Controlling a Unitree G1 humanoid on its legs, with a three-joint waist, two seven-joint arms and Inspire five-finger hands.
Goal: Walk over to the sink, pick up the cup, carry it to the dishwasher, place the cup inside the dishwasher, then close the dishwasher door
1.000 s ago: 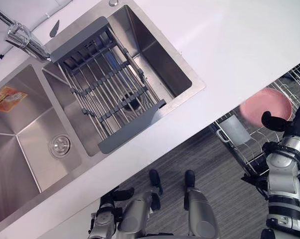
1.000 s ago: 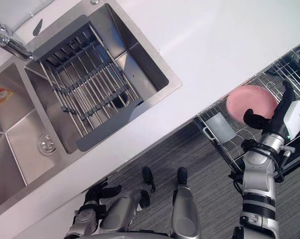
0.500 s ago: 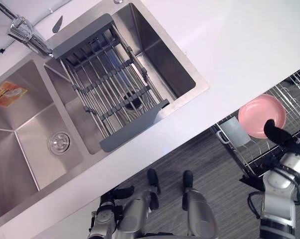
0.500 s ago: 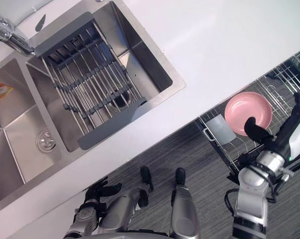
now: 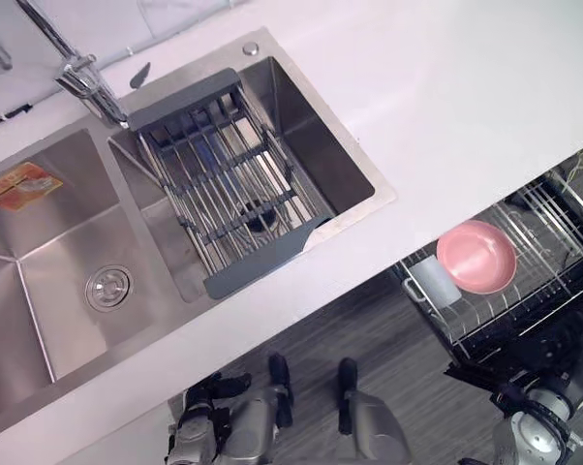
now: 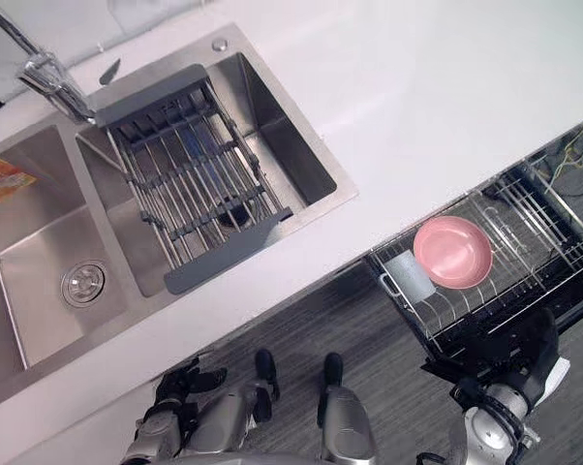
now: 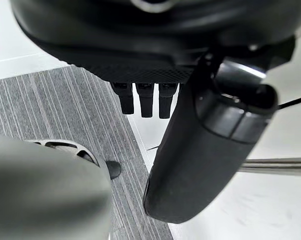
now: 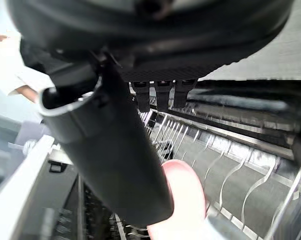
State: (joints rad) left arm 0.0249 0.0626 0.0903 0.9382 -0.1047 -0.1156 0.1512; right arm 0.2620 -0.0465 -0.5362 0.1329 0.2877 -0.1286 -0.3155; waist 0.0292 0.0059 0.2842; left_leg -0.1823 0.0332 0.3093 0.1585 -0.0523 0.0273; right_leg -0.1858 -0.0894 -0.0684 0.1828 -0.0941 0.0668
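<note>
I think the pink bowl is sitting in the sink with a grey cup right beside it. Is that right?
Not quite. The pink bowl sits in the pulled-out dishwasher rack, not in the sink. The grey cup is indeed right beside it. The right eye view shows this.

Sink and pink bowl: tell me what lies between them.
A bare stretch of white countertop lies between the sink and the pink bowl in the dishwasher rack, seen in the left eye view.

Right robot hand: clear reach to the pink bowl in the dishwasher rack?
Probably yes: the right robot hand hangs open just off the rack's outer edge, and the pink bowl lies uncovered in it.
</note>
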